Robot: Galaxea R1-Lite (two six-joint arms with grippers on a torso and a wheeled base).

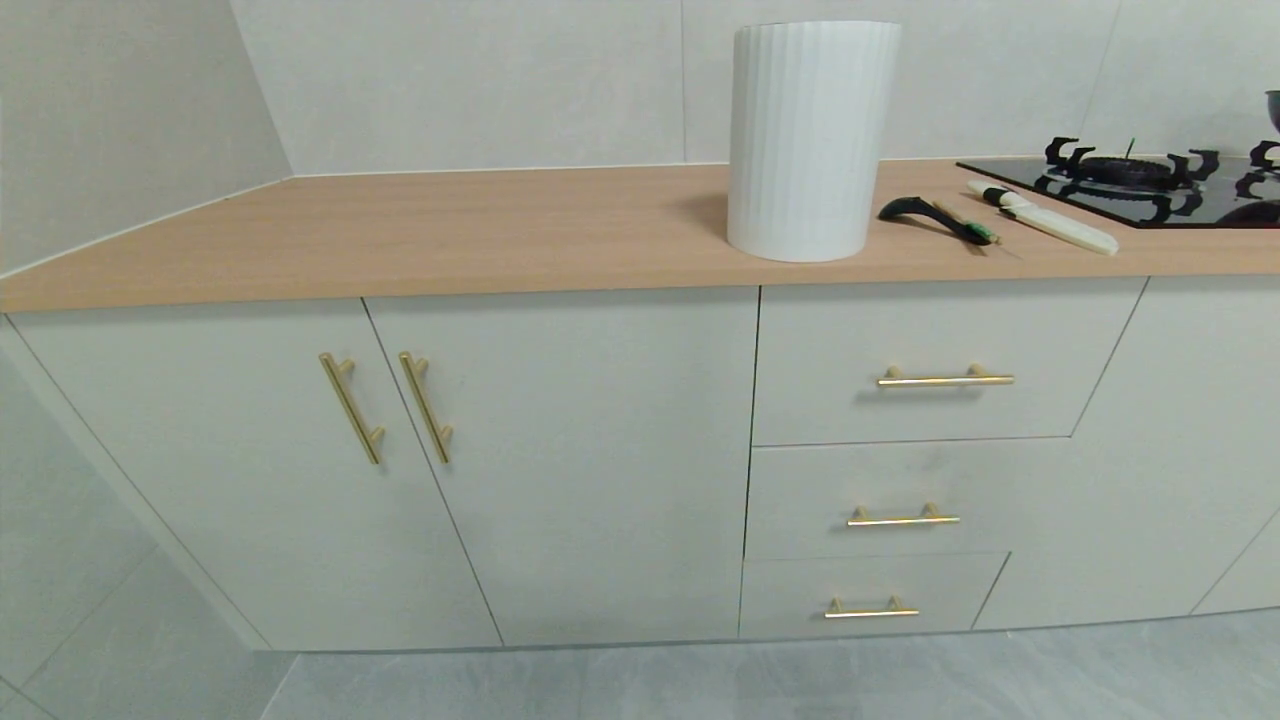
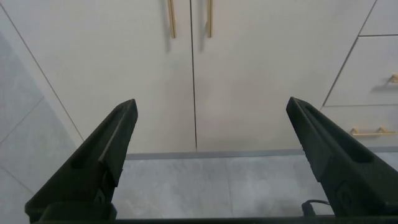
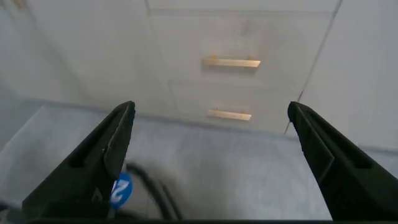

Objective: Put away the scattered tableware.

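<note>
On the wooden counter (image 1: 450, 230) stands a tall white ribbed holder (image 1: 808, 140). Just right of it lie a black-handled utensil (image 1: 935, 220) and a white knife with a black band (image 1: 1042, 218). My left gripper (image 2: 211, 109) is open, held low in front of the double cabinet doors (image 2: 193, 68) with floor below it. My right gripper (image 3: 211, 112) is open too, held low facing the lower drawers (image 3: 233, 62). Nothing is between either pair of fingers.
A black gas hob (image 1: 1140, 180) sits at the counter's far right. Below the counter are two cabinet doors with gold handles (image 1: 385, 405) and three drawers with gold handles (image 1: 945, 378). Grey tiled floor (image 1: 700, 685) lies in front; a wall closes the left side.
</note>
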